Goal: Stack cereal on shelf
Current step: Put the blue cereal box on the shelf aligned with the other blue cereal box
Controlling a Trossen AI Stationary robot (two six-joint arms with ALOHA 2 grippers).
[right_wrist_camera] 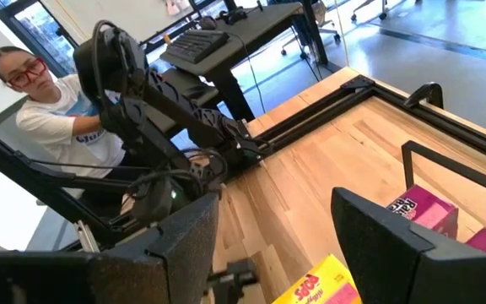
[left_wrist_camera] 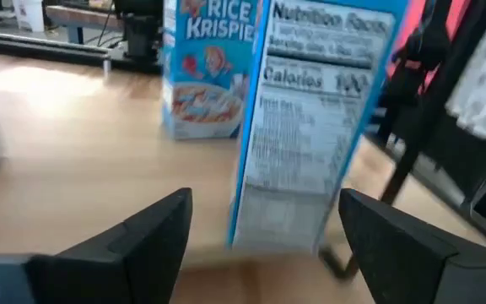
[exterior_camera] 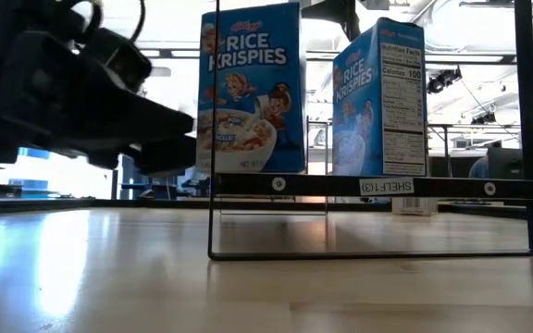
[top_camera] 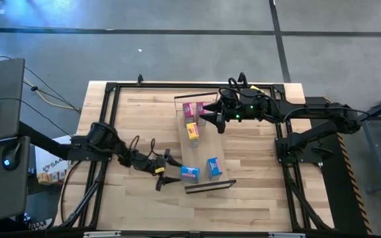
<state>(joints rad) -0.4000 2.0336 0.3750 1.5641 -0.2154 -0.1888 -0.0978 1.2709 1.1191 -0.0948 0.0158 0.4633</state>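
Lower centre of high view: left gripper (top_camera: 166, 174) fingers apart, just left of blue cereal box (top_camera: 189, 173) on shelf (top_camera: 202, 153). Upper centre: right gripper (top_camera: 211, 114) fingers apart beside pink box (top_camera: 192, 109).

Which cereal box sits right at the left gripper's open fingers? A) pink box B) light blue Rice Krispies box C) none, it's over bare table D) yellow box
B: the left gripper has its fingers spread beside a light blue Rice Krispies box on the shelf; its wrist view shows that box between them.
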